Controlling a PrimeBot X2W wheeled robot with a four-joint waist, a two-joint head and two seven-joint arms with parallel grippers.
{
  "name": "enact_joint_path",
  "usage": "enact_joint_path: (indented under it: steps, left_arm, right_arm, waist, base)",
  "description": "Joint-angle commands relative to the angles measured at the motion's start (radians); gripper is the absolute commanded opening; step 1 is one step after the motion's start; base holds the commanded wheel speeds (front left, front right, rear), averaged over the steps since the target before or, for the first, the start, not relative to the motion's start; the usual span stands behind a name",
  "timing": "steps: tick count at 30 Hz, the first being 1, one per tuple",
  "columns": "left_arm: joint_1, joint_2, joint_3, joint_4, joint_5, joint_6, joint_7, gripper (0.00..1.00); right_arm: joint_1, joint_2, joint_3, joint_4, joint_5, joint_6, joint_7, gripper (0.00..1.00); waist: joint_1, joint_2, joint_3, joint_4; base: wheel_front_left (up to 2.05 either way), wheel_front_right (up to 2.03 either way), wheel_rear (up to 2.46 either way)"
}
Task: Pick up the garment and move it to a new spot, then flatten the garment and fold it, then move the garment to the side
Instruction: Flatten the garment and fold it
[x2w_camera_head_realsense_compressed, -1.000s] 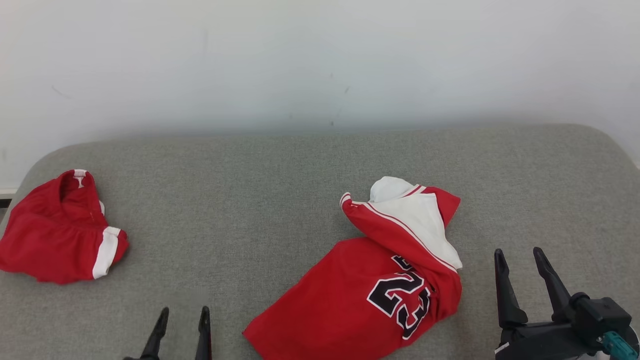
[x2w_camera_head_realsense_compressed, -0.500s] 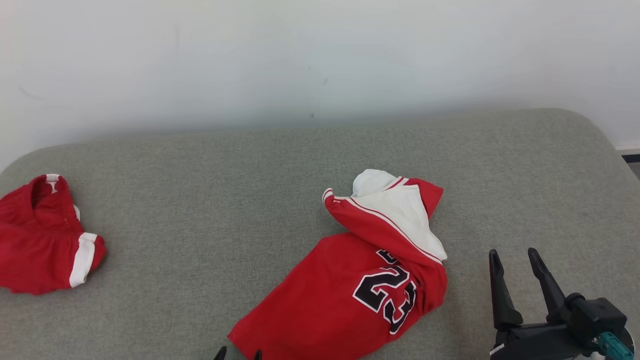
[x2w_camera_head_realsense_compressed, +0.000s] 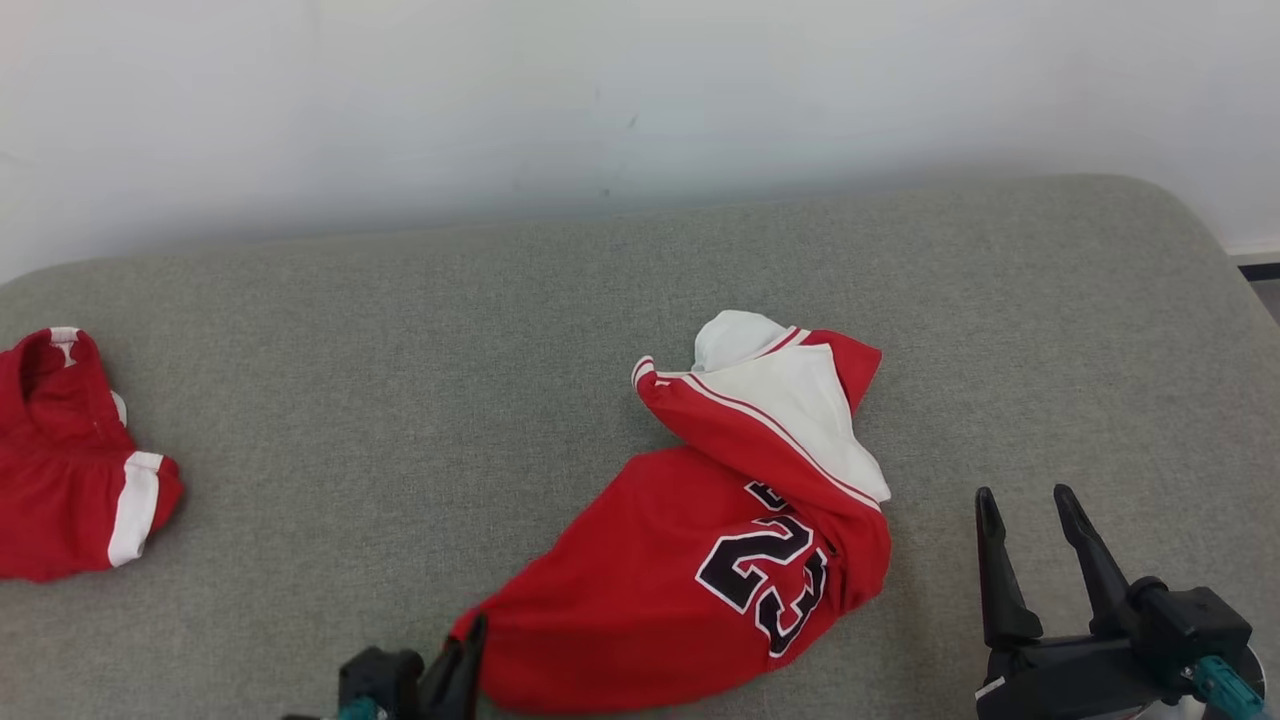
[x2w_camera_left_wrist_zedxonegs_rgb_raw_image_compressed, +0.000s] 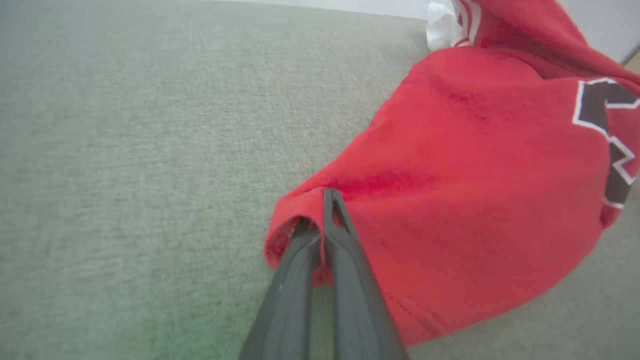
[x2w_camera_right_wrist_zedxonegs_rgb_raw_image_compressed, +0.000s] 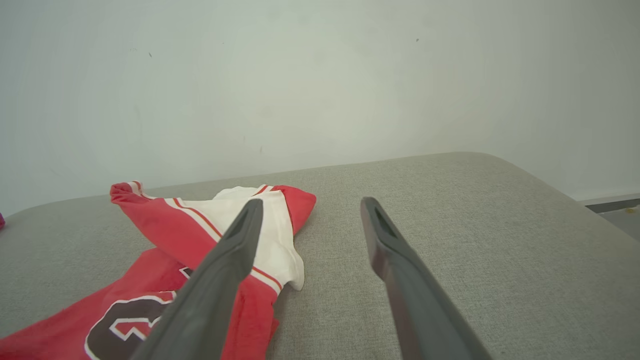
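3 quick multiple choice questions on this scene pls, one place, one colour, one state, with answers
1. In the head view, where is the second red garment from the jersey?
A) far left, apart
B) on top of it
C) to its right

2. What colour are the jersey's digits?
A) blue
B) black, white-edged
C) yellow

3. How is the left gripper?
A) open, in the air
B) open, beside the jersey
C) shut on the jersey's corner

1 A: it lies at the cushion's left end.
2 B: the 23 is black.
3 C: it pinches the red hem.
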Motion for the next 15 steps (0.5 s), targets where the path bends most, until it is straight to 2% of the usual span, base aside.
enact_joint_path:
  steps: [1,9,15]
  left_arm:
    - [-0.030,0.021,0.012,-0.017,0.001,0.002,-0.003,0.00]
    - [-0.180,0.144,0.038,-0.091,0.022,0.002,-0.003,0.00]
    - [-0.343,0.256,0.003,-0.090,0.012,0.002,0.004,0.00]
  right_arm:
    - [-0.008,0.004,-0.003,0.000,-0.005,-0.003,-0.007,1.00]
    - [-0.028,0.006,-0.004,0.014,-0.003,-0.003,-0.018,1.00]
    - [-0.056,0.004,-0.013,0.032,-0.006,-0.003,-0.030,1.00]
  waist:
    - [0.0000,-0.0001,0.009,0.006]
    - [0.0000,-0.0001,0.037,0.003]
    - [0.0000,-0.0001,0.078,-0.033]
  base:
    - [0.00,0.00,0.00]
    - [0.00,0.00,0.00]
    - [0.00,0.00,0.00]
